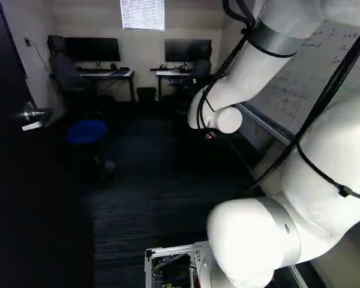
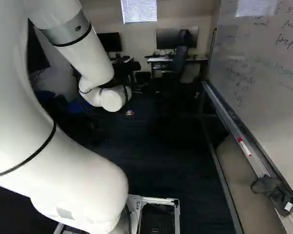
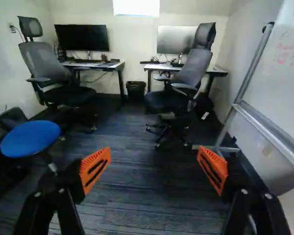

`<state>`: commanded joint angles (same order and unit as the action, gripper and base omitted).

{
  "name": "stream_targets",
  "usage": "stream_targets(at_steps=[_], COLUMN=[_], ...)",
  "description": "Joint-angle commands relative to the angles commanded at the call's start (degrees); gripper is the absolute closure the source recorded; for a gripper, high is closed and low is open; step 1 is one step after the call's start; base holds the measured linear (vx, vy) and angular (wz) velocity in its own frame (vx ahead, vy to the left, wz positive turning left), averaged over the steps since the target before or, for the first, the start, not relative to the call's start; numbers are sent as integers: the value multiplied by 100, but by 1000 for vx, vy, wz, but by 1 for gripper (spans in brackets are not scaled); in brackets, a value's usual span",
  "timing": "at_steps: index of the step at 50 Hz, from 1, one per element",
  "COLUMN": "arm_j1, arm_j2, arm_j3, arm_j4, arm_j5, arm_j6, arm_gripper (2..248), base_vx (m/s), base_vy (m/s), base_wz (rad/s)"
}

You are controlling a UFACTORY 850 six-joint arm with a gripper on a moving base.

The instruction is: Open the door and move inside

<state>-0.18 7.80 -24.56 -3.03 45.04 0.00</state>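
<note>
1. Left base view: the door (image 1: 30, 192) is standing open at the left, long axis upright, handle (image 1: 33, 113) jutting rightward.
2. Right base view: the gripper (image 2: 130, 112) is hanging ahead; a ledge (image 2: 232, 126) is holding a marker (image 2: 245, 147).
3. Wrist view: the gripper (image 3: 153, 169) is spreading wide, grasping nothing; a bin (image 3: 135, 91) is hiding its contents.

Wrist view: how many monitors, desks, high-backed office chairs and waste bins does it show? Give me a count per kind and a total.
Monitors: 2
Desks: 2
High-backed office chairs: 2
Waste bin: 1
Total: 7
</note>
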Motion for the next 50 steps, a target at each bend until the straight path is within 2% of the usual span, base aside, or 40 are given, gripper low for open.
stream_targets(at_steps=[50], arm_j1=[0], arm_j2=[0], arm_j3=[0], arm_j4=[0], arm_j5=[0], arm_j6=[0], arm_gripper=[3], base_vx=[226], base_vy=[2], base_wz=[-15])
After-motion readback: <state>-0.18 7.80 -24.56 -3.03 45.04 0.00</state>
